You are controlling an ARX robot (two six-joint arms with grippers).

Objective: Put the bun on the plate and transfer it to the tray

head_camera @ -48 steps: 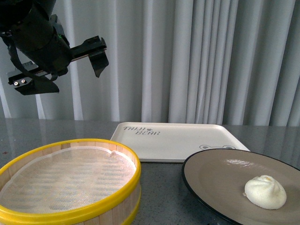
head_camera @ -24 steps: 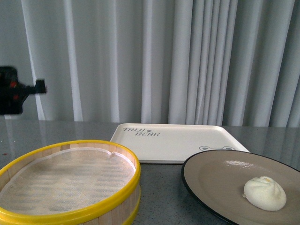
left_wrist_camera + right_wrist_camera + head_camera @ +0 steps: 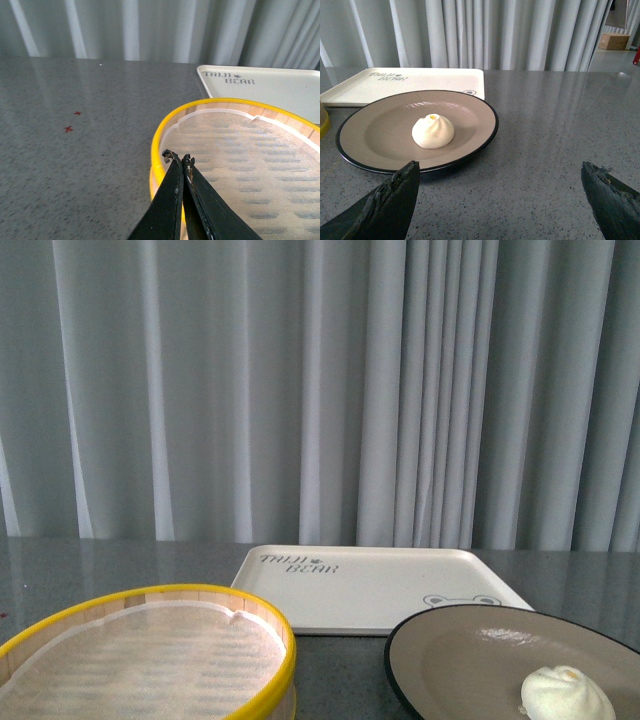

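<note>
The white bun (image 3: 567, 695) (image 3: 433, 131) rests on the beige plate (image 3: 460, 660) (image 3: 375, 135) with the black rim. Behind the plate lies the cream tray (image 3: 380, 585) (image 3: 420, 80) (image 3: 270, 85) with its BEAR lettering. My right gripper (image 3: 500, 172) is open over bare table on the near side of the plate, with nothing between its fingers. My left gripper (image 3: 179, 157) is shut on nothing, its tips above the yellow rim of the steamer basket (image 3: 240, 150). Neither arm appears in the front view.
The yellow-rimmed wooden steamer basket (image 3: 140, 655) with a white liner stands left of the plate. Grey speckled tabletop (image 3: 65, 150) (image 3: 560, 130) spreads around everything. White curtains (image 3: 320, 390) hang behind the table. A cardboard box (image 3: 614, 41) sits far off.
The left arm, high at the upper left of the front view a second ago, has left that view. The camera view has tilted slightly upward; bun, plate and tray lie as before.
</note>
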